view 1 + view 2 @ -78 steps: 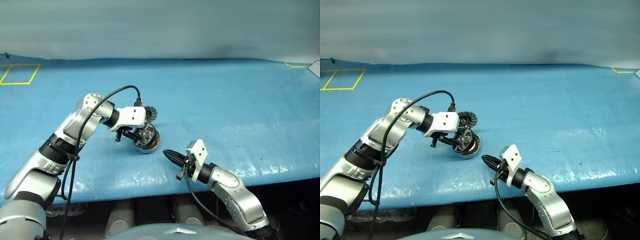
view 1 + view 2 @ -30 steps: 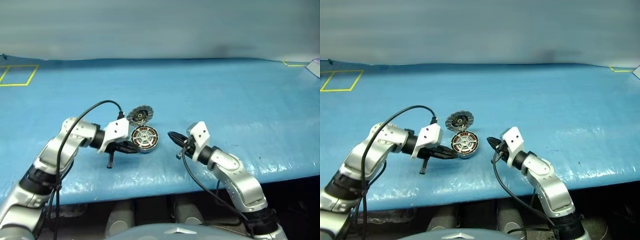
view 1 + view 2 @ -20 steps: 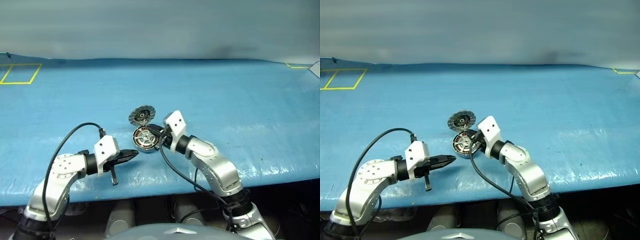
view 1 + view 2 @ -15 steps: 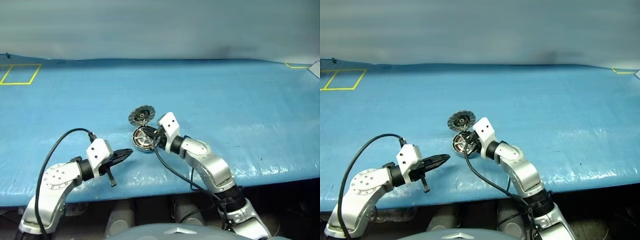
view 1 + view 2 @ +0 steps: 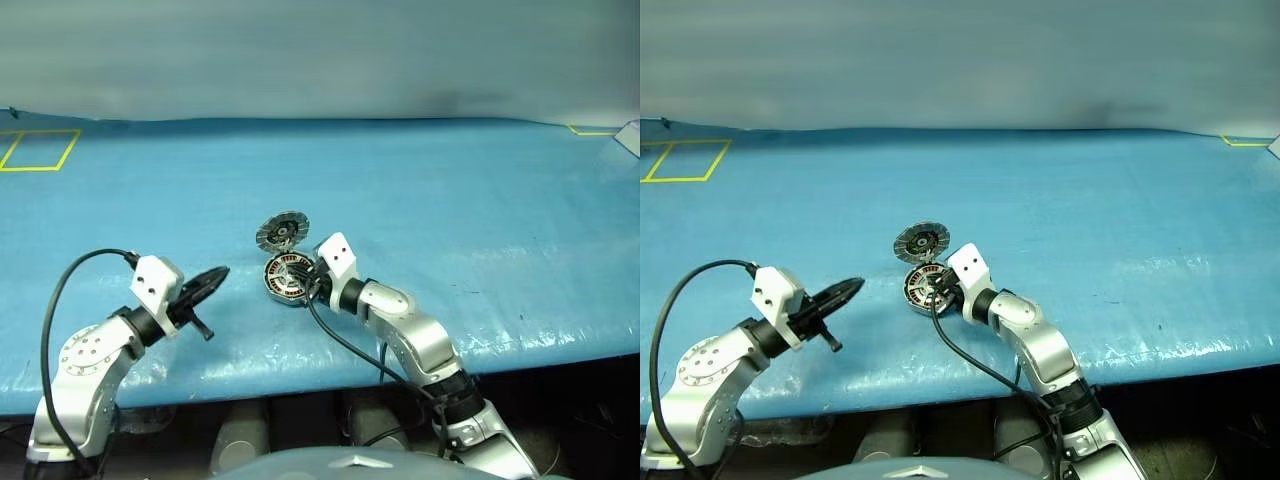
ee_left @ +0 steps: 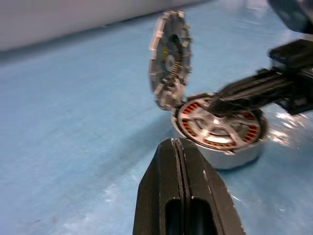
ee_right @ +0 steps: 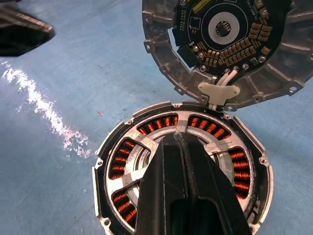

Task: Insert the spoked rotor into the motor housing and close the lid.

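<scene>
The motor housing (image 5: 288,278) lies on the blue table with its lid (image 5: 282,231) standing open behind it on the hinge. The spoked rotor (image 7: 146,141) sits inside the housing (image 7: 105,166), its silver spokes over the copper windings. My right gripper (image 7: 177,137) is shut, and its tips come down onto the middle of the rotor (image 6: 215,122). My left gripper (image 5: 215,275) is shut and empty. It hangs to the left of the housing, well apart from it, and points toward it. The lid's (image 7: 225,44) inner face shows a round circuit board.
A blue sheet (image 5: 450,200) covers the table, whose front edge runs close below both arms. A yellow taped square (image 5: 40,148) marks the far left corner. A black cable (image 5: 340,340) loops from my right wrist over the edge.
My left gripper drew back to the left, away from the housing. My right gripper swung in from the right and set its shut tips on the rotor. The lid stayed open.
</scene>
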`<action>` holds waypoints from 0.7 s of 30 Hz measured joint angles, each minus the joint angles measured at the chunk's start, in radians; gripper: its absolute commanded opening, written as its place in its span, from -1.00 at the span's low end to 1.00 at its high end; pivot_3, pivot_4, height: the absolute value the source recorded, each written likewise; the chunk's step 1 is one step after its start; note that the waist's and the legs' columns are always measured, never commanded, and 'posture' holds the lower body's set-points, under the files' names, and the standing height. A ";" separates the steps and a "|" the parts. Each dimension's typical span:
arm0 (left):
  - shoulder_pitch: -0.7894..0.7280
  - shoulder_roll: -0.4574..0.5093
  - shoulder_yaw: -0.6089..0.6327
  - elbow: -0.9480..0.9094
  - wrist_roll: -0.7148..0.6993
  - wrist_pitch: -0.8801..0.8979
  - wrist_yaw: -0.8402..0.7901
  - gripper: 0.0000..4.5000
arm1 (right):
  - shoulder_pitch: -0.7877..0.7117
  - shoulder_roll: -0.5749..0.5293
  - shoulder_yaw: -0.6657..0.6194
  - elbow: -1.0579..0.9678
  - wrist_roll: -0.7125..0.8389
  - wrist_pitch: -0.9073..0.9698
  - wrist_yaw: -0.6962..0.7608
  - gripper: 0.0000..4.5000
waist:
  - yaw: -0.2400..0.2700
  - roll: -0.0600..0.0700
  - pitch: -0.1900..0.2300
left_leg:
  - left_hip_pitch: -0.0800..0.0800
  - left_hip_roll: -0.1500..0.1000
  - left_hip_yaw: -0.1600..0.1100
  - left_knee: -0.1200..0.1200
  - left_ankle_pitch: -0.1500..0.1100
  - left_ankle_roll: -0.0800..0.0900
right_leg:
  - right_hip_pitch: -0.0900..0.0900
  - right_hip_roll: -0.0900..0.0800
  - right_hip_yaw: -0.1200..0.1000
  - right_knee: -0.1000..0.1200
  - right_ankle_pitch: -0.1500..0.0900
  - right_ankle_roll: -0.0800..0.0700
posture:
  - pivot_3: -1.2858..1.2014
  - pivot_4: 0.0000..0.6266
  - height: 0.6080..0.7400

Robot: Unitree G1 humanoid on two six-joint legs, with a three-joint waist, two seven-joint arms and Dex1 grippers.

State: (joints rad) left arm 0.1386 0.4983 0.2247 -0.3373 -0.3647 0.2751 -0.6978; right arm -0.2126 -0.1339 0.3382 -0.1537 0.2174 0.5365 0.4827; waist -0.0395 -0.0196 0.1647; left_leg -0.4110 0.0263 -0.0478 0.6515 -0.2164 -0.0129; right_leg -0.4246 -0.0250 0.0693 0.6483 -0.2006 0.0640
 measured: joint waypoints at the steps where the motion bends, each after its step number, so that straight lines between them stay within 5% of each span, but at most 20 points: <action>1: -0.020 0.001 0.010 0.028 -0.004 -0.006 -0.002 -0.99 | 0.012 -0.007 -0.002 -0.018 0.006 0.004 0.003 -1.00 | 0.000 0.000 0.000 | 0.000 0.000 0.000 0.000 0.000 0.000 | 0.000 0.000 0.000 0.000 0.000 0.000 | 0.03 -0.52 1.00; 13: -0.520 0.054 -0.019 0.603 -0.118 0.066 -0.250 -0.99 | 0.256 -0.180 -0.047 -0.290 0.085 0.011 0.088 -1.00 | 0.001 -0.002 -0.001 | -0.001 -0.001 0.000 -0.001 0.000 0.000 | 0.002 0.000 0.000 -0.003 0.000 0.001 | 0.03 -0.52 1.00; 21: -0.807 -0.009 -0.156 0.963 -0.036 -0.002 -0.431 -0.99 | 0.403 -0.134 -0.062 -0.252 0.039 -0.174 0.033 -1.00 | 0.000 -0.003 0.000 | -0.002 -0.001 -0.001 -0.002 0.000 0.000 | 0.000 0.001 0.000 -0.004 0.001 0.001 | 0.03 -0.52 1.00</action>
State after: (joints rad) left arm -0.6688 0.4892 0.0686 0.6254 -0.4009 0.2732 -1.1284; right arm 0.1900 -0.2679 0.2758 -0.4057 0.2562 0.3621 0.5153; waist -0.0391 -0.0230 0.1645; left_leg -0.4129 0.0255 -0.0492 0.6490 -0.2164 -0.0130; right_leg -0.4241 -0.0235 0.0690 0.6446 -0.1999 0.0652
